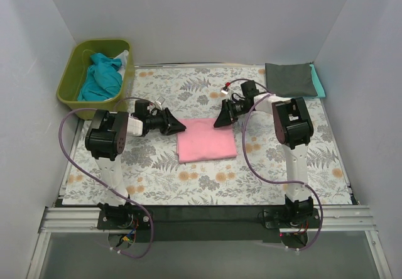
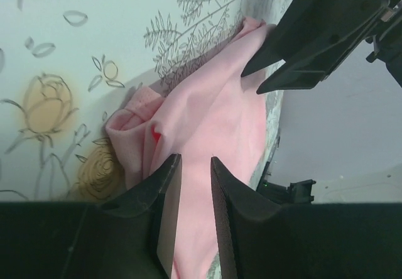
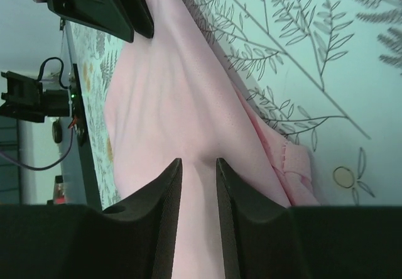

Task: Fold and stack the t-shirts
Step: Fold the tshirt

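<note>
- My left gripper (image 1: 176, 125) has its jaws drawn narrow, with pink cloth running up into the gap. I read that as no pinch yet on the pink t-shirt (image 1: 207, 142) at its 11 o'clock corner.
- My right gripper (image 1: 220, 120) is just as narrow at the 1 o'clock corner. Its wrist view shows the cloth tented up into the gap, but it is opening there.
- I am at the two far corners because one pinch would let a soft folded shirt sag open.
- The pink t-shirt lies as a neat square at the centre of the table cloth (image 1: 207, 178), so its folding looks done.
- At 2 o'clock from it, well apart, the dark grey t-shirt (image 1: 289, 79) lies folded, probably the base of the stack.
- At 10 o'clock the tub (image 1: 72, 71) holds crumpled teal t-shirts (image 1: 100, 78), not yet folded.
</note>
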Motion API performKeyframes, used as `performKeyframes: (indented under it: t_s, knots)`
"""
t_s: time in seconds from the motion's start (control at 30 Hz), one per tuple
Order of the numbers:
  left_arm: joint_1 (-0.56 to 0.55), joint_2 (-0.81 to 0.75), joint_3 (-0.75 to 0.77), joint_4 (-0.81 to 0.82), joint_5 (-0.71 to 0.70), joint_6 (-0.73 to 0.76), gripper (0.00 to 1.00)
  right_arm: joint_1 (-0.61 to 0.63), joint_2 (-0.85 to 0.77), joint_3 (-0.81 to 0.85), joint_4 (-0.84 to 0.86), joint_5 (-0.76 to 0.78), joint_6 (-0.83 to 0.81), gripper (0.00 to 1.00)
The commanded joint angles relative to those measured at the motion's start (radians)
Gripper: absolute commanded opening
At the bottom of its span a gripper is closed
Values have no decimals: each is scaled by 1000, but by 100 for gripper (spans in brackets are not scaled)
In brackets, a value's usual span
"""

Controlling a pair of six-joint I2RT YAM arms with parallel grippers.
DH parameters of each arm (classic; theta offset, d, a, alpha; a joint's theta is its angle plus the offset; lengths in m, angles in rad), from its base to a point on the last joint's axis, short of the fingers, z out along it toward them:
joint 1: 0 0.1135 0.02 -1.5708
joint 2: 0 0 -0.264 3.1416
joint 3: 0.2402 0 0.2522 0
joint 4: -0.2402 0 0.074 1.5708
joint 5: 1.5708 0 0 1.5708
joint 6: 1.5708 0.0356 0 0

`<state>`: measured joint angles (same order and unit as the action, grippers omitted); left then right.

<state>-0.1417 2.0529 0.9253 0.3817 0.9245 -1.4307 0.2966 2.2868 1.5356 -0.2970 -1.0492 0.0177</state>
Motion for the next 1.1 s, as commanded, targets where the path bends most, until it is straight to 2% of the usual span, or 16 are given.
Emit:
performKeyframes:
  t_s: [0.0, 0.07, 0.17, 0.23, 0.27, 0.3, 0.37, 0.4, 0.43, 0.47, 0.53, 0.7, 0.8, 0.93, 1.07]
  knots:
    - [42, -45, 47, -61, -29, 113, 27, -5, -28, 38, 33, 66, 8, 32]
    - [42, -123, 79, -111, 8, 191, 29, -7, -90, 12, 30, 64, 8, 37]
    - [19, -259, 118, -234, 16, 344, 36, -30, -269, -87, 33, 113, 22, 47]
    - [-22, -342, 133, -370, -77, 470, 37, -46, -413, -142, 32, 202, 28, 50]
    - [-53, -380, 135, -413, -126, 609, 37, -72, -459, -213, 33, 237, 33, 55]
    - [-129, -455, 127, -435, -191, 662, 38, -89, -540, -247, 35, 267, 44, 56]
    - [-232, -509, 97, -464, -385, 771, 39, -147, -605, -319, 38, 311, 82, 58]
    - [-343, -528, 89, -465, -450, 879, 39, -169, -651, -380, 36, 316, 94, 58]
    - [-401, -545, 78, -465, -551, 924, 39, -192, -670, -405, 36, 325, 106, 59]
    - [-494, -545, 72, -465, -593, 962, 40, -230, -687, -425, 35, 330, 120, 60]
    - [-580, -518, 70, -445, -700, 1049, 40, -266, -733, -475, 16, 372, 120, 63]
    - [-789, -390, 133, -446, -837, 1165, 39, -286, -826, -569, 18, 466, 125, 77]
    - [-855, -320, 150, -425, -880, 1213, 39, -286, -831, -604, 21, 489, 133, 77]
    - [-883, -271, 158, -388, -889, 1222, 39, -287, -828, -643, 42, 543, 230, 74]
    - [-891, -228, 145, -319, -895, 1268, 36, -286, -808, -713, 122, 500, 318, 72]
